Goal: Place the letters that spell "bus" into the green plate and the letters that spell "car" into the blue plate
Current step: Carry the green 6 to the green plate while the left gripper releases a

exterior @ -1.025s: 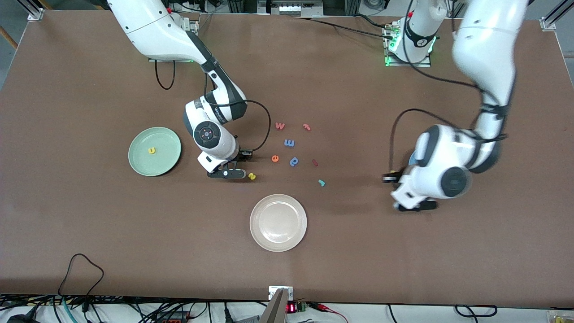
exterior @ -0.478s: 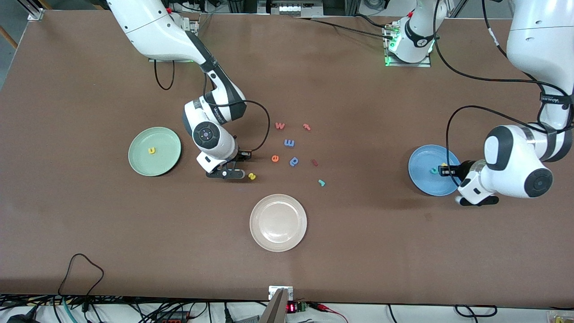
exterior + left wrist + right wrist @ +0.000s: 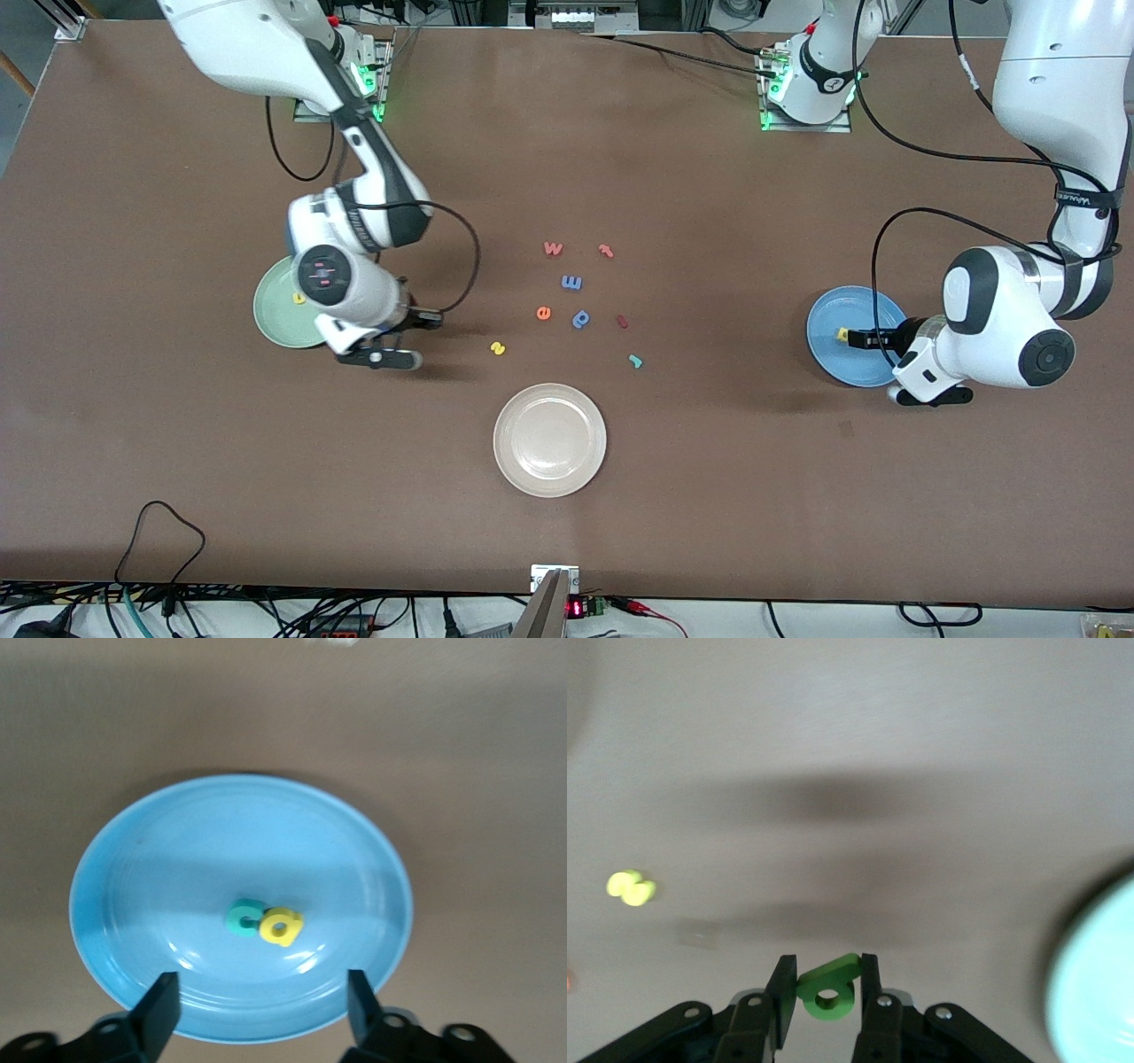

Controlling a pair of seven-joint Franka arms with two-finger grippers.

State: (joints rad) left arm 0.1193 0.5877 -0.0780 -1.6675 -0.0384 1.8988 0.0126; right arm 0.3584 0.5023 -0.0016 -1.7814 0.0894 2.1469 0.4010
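Note:
My right gripper (image 3: 381,357) (image 3: 826,970) is shut on the dark green b (image 3: 828,989), in the air beside the green plate (image 3: 275,323) (image 3: 1099,983), which holds a yellow u (image 3: 299,299). The yellow s (image 3: 498,348) (image 3: 631,888) lies on the table toward the middle. My left gripper (image 3: 930,394) (image 3: 261,992) hangs open and empty over the rim of the blue plate (image 3: 828,354) (image 3: 133,859). In that plate the teal c (image 3: 243,917) and yellow a (image 3: 841,334) (image 3: 282,926) lie touching. The teal r (image 3: 634,361) rests on the table.
A cream plate (image 3: 549,440) sits nearer the front camera, mid-table. Loose letters lie in the middle: red w (image 3: 553,248), another red letter (image 3: 606,251), blue m (image 3: 571,283), orange e (image 3: 543,313), blue p (image 3: 580,318), dark red piece (image 3: 622,322).
My left arm swung over the blue plate, its gripper opened and the yellow a now lies in the plate. My right arm lifted the green b away from the yellow s toward the green plate.

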